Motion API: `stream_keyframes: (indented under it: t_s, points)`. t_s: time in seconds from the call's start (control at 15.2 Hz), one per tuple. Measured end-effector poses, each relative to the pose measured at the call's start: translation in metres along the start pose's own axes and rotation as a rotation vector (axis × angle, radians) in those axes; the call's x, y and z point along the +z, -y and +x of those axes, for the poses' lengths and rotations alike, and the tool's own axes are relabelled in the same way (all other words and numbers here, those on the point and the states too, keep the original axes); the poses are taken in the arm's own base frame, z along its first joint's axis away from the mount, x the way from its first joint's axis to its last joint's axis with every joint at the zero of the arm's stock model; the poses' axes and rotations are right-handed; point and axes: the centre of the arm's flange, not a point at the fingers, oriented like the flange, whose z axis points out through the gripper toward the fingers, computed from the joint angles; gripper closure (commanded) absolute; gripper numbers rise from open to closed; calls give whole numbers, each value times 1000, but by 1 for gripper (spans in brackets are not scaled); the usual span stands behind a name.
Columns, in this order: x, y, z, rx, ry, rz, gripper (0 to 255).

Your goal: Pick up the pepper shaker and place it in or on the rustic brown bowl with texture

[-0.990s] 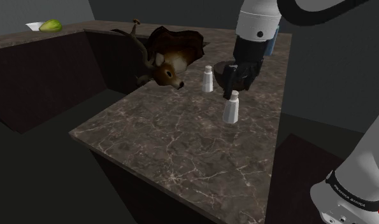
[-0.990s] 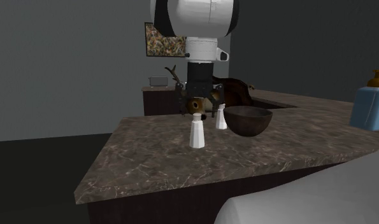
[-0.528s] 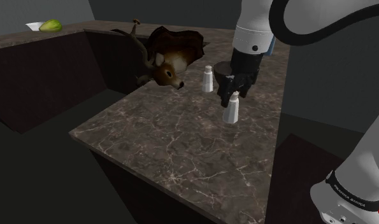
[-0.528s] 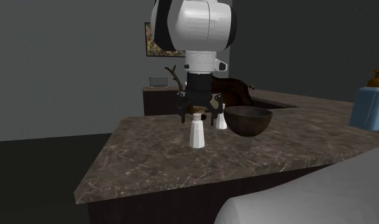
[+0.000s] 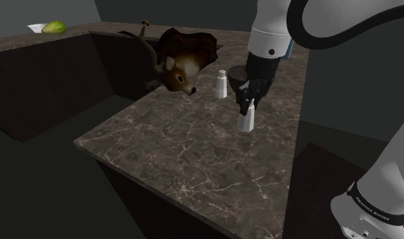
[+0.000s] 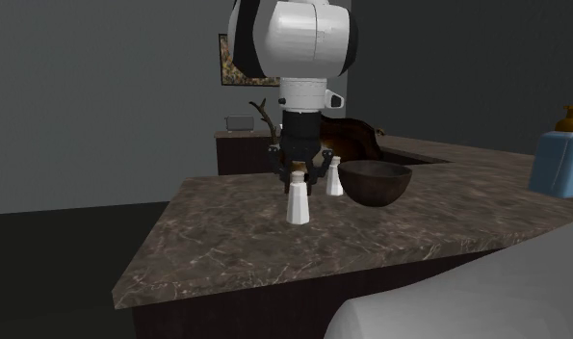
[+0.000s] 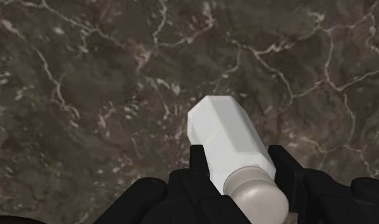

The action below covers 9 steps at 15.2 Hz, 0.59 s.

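The claw (image 5: 246, 103) is hanging straight down over the dark marble counter (image 5: 187, 156), and it is gripping the pepper shaker (image 5: 246, 122) near its top. In the wrist view the two black fingers (image 7: 197, 159) are pressing against opposite sides of the white pepper shaker (image 7: 223, 137), just below its rounded cap, with the claw (image 7: 239, 156) centred on it. The shaker's faceted body is reaching away from the fingers toward the counter (image 7: 86, 95).

In the second exterior view the pepper shaker (image 6: 298, 202) is standing upright with its base on the counter (image 6: 236, 241), while the claw (image 6: 299, 178) is closing in around its cap from above. The brown bowl (image 6: 376, 169) is sitting near the shaker on that view's right, apart from it. A second white shaker (image 6: 333, 178) is standing just beside the bowl, between it and the claw.

In the shoulder view that second shaker (image 5: 222, 83) is standing to the left of the claw, and a deer head (image 5: 180, 64) is lying farther left at the counter's edge.
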Motion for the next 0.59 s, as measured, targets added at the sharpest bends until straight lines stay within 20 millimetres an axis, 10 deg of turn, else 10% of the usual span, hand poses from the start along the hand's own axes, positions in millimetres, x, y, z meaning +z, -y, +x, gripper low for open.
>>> stream_keyframes:
  t_s: [0.59]
  points:
    - [-2,0,0,0,0,0,255]
